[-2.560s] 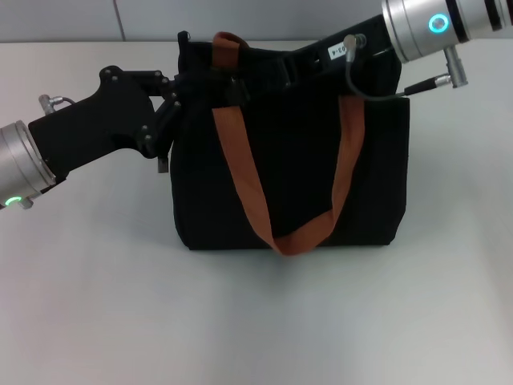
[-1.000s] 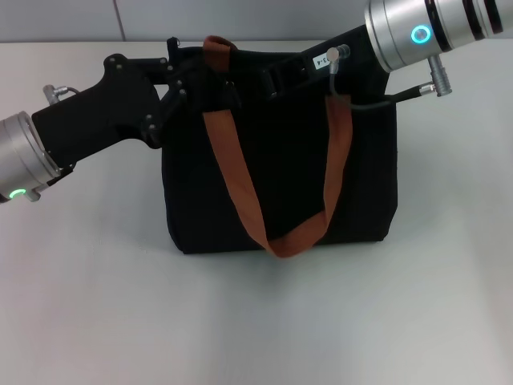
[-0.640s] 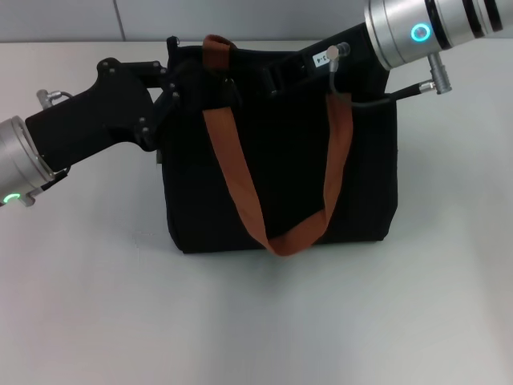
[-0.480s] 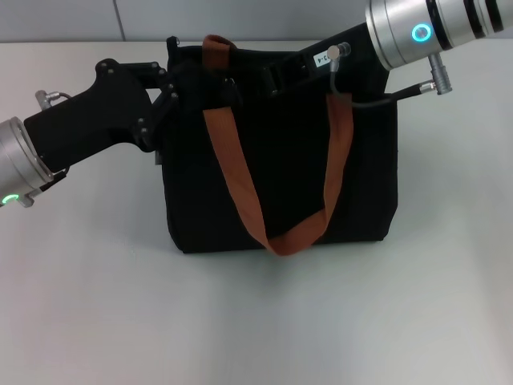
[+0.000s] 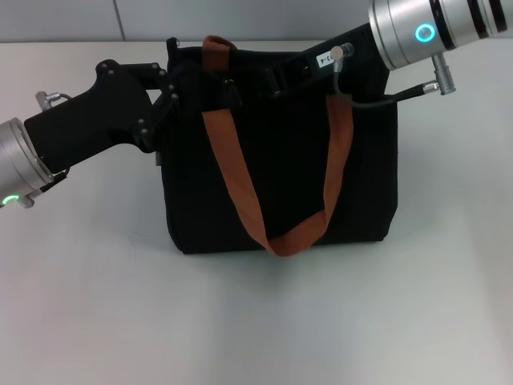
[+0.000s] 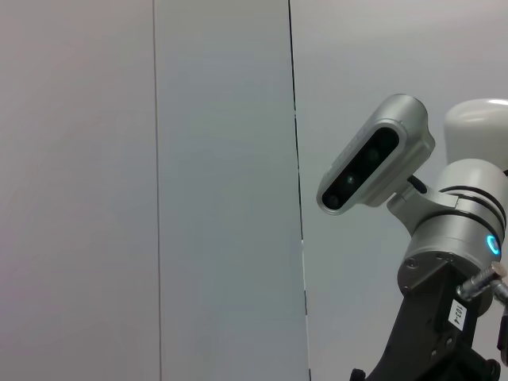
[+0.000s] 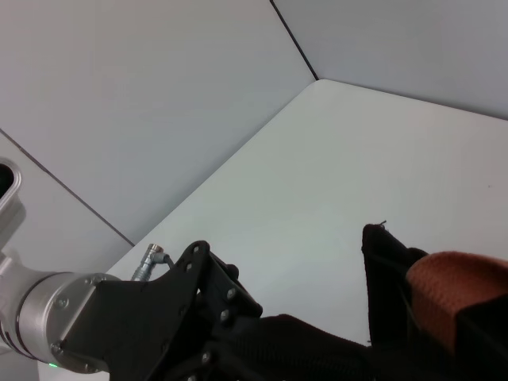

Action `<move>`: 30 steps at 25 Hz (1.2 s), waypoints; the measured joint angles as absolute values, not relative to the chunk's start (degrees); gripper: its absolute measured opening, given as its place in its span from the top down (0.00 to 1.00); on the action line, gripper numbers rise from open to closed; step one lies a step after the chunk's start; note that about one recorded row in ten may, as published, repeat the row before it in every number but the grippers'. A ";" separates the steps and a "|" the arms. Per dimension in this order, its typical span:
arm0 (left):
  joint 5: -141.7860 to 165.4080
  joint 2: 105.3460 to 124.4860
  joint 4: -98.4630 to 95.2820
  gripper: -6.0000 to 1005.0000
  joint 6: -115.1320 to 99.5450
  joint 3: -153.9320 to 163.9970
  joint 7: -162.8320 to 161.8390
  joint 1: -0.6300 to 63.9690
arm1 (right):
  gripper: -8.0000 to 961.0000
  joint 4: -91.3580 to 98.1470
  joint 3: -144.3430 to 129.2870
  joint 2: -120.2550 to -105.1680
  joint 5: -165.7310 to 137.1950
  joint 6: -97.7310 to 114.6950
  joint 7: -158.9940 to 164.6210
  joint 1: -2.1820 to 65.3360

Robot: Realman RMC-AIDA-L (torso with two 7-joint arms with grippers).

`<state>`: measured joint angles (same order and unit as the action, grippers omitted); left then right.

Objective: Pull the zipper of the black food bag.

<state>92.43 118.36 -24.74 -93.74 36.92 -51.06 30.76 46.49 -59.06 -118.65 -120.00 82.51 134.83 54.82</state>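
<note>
The black food bag [image 5: 280,176] stands upright mid-table, one rust-brown handle [image 5: 240,184] hanging down its front. My left gripper [image 5: 192,87] comes in from the left and is pressed against the bag's upper left corner. My right gripper [image 5: 268,80] reaches from the upper right onto the bag's top edge, near the handle's left end. Both sets of fingers merge with the black fabric. The zipper is hidden. In the right wrist view the left gripper [image 7: 210,333] sits against the bag's corner [image 7: 389,262], next to the brown handle [image 7: 452,278].
The bag rests on a white table [image 5: 256,321] with bare surface in front and to both sides. A grey panelled wall [image 5: 64,20] runs behind. The left wrist view shows only that wall and the right arm's wrist [image 6: 452,238].
Since the earliest frame the bag and both arms have shifted a little to the left. Over the last half second almost nothing has moved.
</note>
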 joint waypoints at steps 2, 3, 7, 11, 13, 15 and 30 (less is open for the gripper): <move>92.43 118.36 -24.72 0.97 -93.73 36.86 -51.07 30.75 | 0.74 46.58 -59.06 -118.59 -119.98 82.56 134.74 54.83; 92.43 118.36 -24.72 0.97 -93.73 36.86 -51.07 30.75 | 0.73 46.58 -59.06 -118.59 -119.98 82.56 134.74 54.83; 92.44 118.37 -24.76 0.97 -93.65 36.81 -51.06 30.52 | 0.71 46.64 -59.06 -118.44 -119.97 82.61 134.61 54.85; 92.46 118.39 -24.95 0.97 -93.57 36.81 -51.06 30.33 | 0.70 46.67 -59.02 -118.03 -119.96 83.06 134.25 54.83; 92.46 118.39 -24.97 0.97 -93.61 36.81 -51.07 30.32 | 0.70 46.67 -58.99 -117.95 -119.97 83.25 134.20 54.81; 92.46 118.39 -25.01 0.97 -93.62 36.82 -51.10 30.32 | 0.71 46.68 -58.98 -117.95 -119.97 83.25 134.18 54.80; 92.43 118.48 -24.89 0.97 -95.06 36.83 -51.15 30.32 | 0.92 46.09 -59.41 -118.85 -119.96 80.76 133.08 55.63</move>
<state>92.43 118.48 -24.89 -95.06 36.83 -51.15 30.32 46.09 -59.41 -118.85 -119.96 80.76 133.08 55.63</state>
